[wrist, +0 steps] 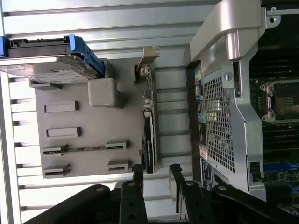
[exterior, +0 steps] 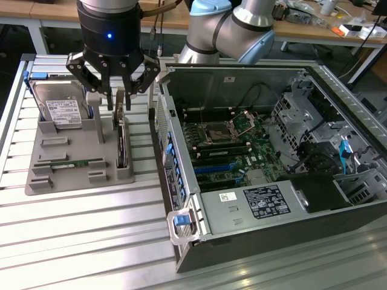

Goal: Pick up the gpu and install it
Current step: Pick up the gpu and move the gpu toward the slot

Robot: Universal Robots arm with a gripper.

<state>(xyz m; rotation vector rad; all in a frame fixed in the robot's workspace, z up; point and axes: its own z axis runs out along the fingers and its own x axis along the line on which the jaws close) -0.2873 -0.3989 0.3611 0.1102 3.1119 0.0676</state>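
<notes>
Open-jawed gripper (exterior: 120,99) hovers above the gpu (exterior: 122,145) (stood on edge in 1 tray (exterior: 66,178) slot, easing a grasp); case (exterior: 242,241) at 3 o'clock in the exterior view.

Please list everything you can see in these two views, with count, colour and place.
gpu: one, dark with a silvery bracket, standing on edge in the tray slot nearest the case.
hard drive: one, silver with a white label, propped up at the tray's far end.
memory stick: one, green, in a slot at the tray's near end.
tray: one, grey, on the table at the exterior view's left.
computer case: one, dark grey, open, at the exterior view's right.
motherboard: one, green, inside the case.
table: one, silver and slatted, under everything.
arm: one, grey and blue, behind the case.
gripper: one, black, open, over the gpu's top edge.
</notes>
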